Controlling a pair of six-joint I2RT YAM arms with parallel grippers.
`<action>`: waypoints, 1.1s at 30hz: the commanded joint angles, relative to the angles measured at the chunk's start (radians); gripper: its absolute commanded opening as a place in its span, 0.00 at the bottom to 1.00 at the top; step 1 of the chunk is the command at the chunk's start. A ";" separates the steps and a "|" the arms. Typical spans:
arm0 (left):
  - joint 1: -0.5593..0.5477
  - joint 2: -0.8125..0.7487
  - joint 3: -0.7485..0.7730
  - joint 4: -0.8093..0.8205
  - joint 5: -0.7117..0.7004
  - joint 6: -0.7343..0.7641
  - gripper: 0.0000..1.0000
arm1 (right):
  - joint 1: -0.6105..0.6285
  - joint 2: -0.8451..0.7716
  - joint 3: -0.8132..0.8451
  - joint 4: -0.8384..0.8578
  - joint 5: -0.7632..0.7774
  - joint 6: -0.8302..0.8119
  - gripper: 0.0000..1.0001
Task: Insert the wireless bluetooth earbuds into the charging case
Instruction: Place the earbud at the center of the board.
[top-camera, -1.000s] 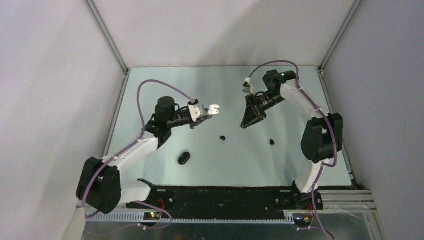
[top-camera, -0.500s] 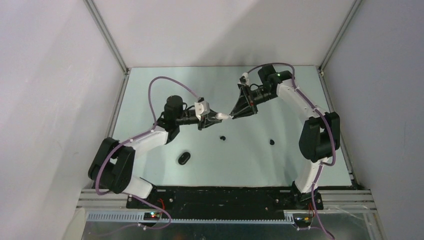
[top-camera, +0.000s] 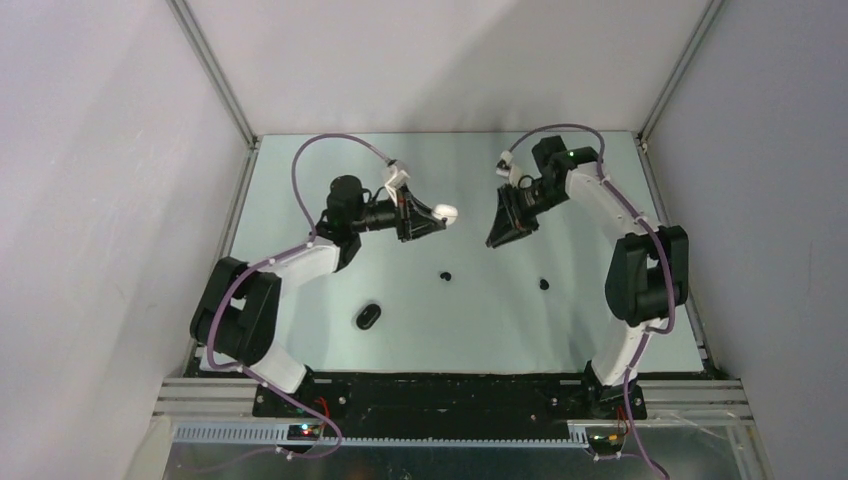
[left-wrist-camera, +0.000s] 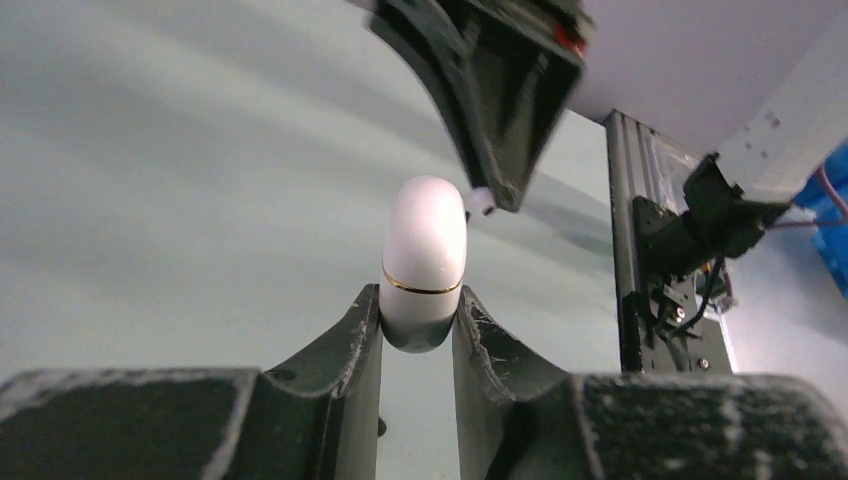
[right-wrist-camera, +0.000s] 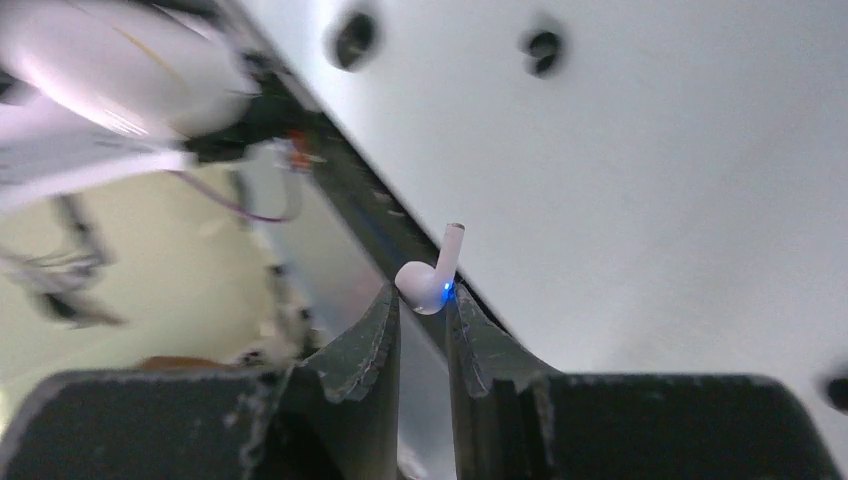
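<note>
The left hand (left-wrist-camera: 418, 322) clamps a glossy white pebble-shaped charging case (left-wrist-camera: 425, 250) aloft, facing the right hand (right-wrist-camera: 422, 305) — pinching a small white stemmed earbud (right-wrist-camera: 430, 278) — as they move apart above the bench (top-camera: 480, 320).

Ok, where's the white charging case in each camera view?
Top external: the white charging case is just right of centre, at the tip of the left gripper.
Left wrist: the case is mid-frame, standing up between the fingers.
Right wrist: a blurred white shape at top left, probably the case.
Shared landmark: the right gripper, pinching a white earbud, close beside the case.
</note>
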 joint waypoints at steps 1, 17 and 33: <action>0.082 -0.004 -0.028 0.049 -0.082 -0.197 0.00 | 0.070 -0.088 -0.125 0.030 0.387 -0.324 0.00; 0.191 -0.174 -0.103 -0.001 -0.110 -0.257 0.00 | 0.283 -0.028 -0.431 0.421 0.862 -0.323 0.26; 0.196 -0.254 -0.030 -0.125 0.088 -0.025 0.00 | 0.149 -0.335 -0.177 0.461 0.149 -0.546 0.56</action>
